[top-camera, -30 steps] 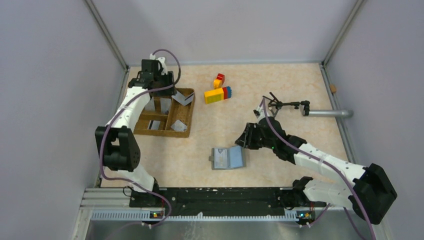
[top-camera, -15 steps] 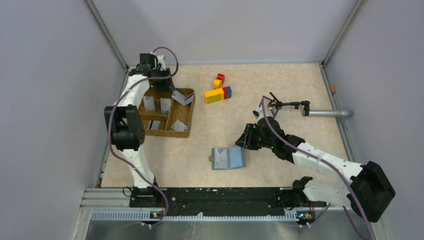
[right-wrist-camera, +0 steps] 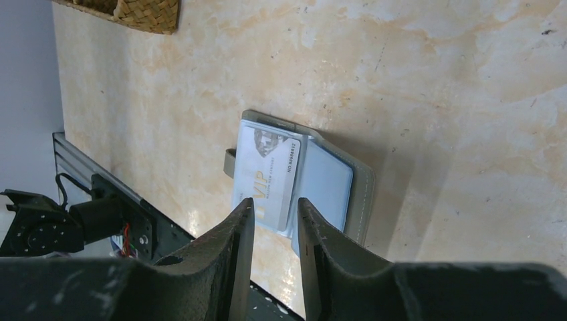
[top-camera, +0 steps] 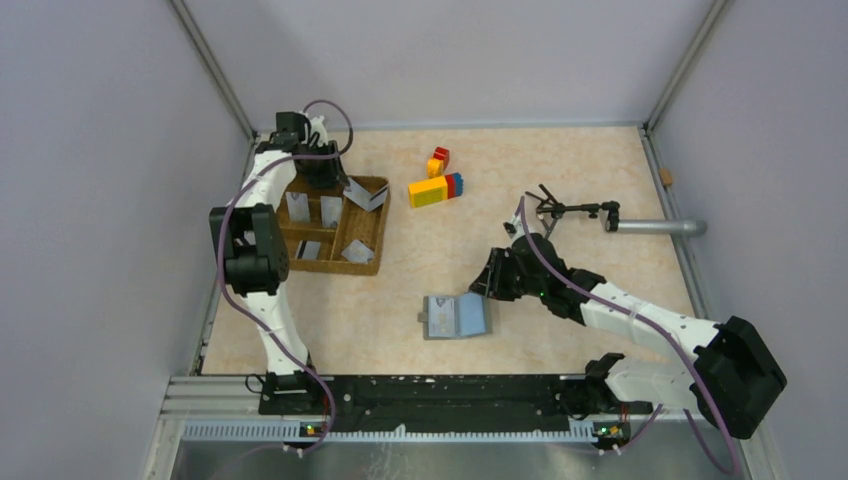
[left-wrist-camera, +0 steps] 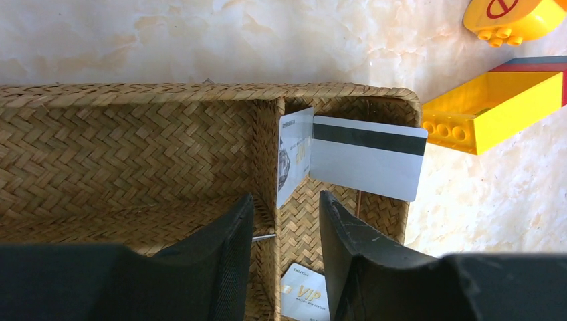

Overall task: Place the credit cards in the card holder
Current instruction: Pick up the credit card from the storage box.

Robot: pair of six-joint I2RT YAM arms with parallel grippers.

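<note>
The card holder (top-camera: 470, 316) lies open on the table, grey-blue panels up; it also shows in the right wrist view (right-wrist-camera: 334, 180). One silver credit card (right-wrist-camera: 267, 177) lies on its left panel. My right gripper (top-camera: 484, 285) (right-wrist-camera: 275, 204) hovers just right of the holder, jaws slightly open and empty. Several more cards are in the brown wicker tray (top-camera: 330, 266): a striped card (left-wrist-camera: 368, 157) leaning on the far wall, an upright card (left-wrist-camera: 293, 157) and a flat VIP card (left-wrist-camera: 304, 294). My left gripper (top-camera: 312, 168) (left-wrist-camera: 286, 200) is open and empty above the tray's far end.
Yellow, red and blue toy blocks (top-camera: 435, 188) lie behind the tray's right side, and a yellow block (left-wrist-camera: 488, 110) shows in the left wrist view. A black tool on a metal tube (top-camera: 600, 215) lies at the right. Grey walls enclose the table.
My left arm has come down a little, with its gripper staying over the tray's far end. The right arm and the card holder have barely moved.
</note>
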